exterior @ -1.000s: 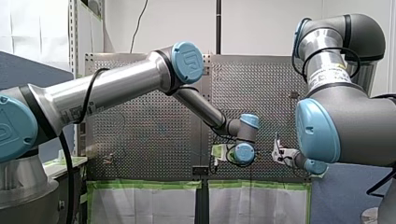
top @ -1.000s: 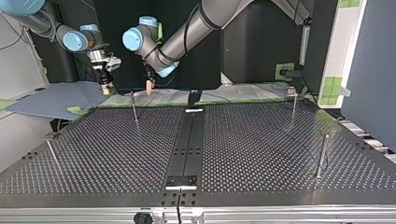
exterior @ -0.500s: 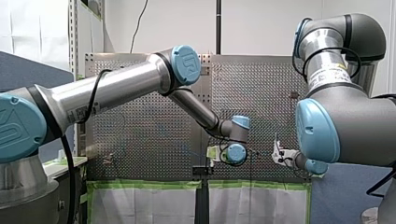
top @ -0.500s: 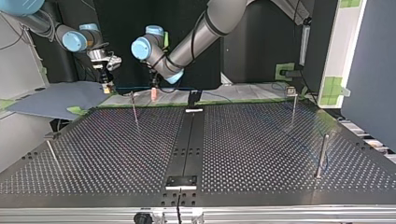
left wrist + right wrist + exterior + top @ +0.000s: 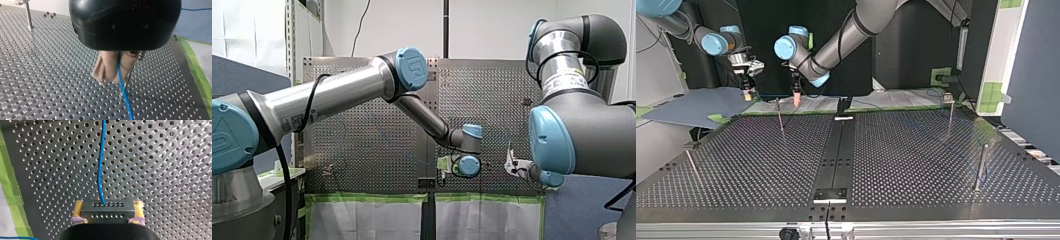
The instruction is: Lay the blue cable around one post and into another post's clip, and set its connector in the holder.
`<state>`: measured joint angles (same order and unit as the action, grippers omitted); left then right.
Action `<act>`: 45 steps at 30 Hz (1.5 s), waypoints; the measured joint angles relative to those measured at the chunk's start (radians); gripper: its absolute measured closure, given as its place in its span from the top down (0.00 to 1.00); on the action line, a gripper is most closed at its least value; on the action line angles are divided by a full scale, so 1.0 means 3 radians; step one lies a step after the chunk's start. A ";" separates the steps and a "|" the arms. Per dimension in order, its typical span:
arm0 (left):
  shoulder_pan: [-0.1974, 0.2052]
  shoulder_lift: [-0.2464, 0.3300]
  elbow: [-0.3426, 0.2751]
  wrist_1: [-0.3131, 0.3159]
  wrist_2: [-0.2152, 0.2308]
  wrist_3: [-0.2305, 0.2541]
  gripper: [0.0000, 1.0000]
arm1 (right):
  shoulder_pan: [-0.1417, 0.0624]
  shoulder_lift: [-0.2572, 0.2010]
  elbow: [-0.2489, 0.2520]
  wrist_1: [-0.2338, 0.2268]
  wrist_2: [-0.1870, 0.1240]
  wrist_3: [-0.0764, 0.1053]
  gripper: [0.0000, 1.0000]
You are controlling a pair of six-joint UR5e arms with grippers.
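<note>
In the left wrist view my left gripper [image 5: 112, 81] has its beige pads pressed together on the blue cable [image 5: 123, 92], which runs out from between them over the perforated table. A thin metal post [image 5: 130, 76] stands just behind the pads. In the right wrist view my right gripper [image 5: 108, 204], with yellow pads, is shut on the black connector [image 5: 107, 211]. The blue cable [image 5: 100, 170] leaves the connector's top. In the top view my left gripper [image 5: 796, 100] hangs beside a post [image 5: 780, 117], and my right gripper [image 5: 748, 94] is at its left.
More posts stand on the table: one at the top view's left edge [image 5: 691, 162] and two at its right [image 5: 950, 112] [image 5: 981, 167]. A black strip runs down the middle with a small black block [image 5: 830, 195] at the near end. Green tape [image 5: 10, 202] edges the table.
My left gripper went towards the top view's right, then came back a little to the left beside the post. My right gripper has hardly moved.
</note>
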<state>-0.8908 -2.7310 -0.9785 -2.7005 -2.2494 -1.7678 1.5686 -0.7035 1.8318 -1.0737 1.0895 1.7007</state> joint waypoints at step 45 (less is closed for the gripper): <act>0.0113 -0.0001 -0.0181 0.0485 0.0471 0.0299 0.00 | -0.0132 0.0004 -0.0187 0.0298 0.0890 -0.0039 0.02</act>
<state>-0.8569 -2.7314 -1.0329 -2.5550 -2.1080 -1.6782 1.5290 -0.7022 1.7758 -0.9844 1.3565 1.6890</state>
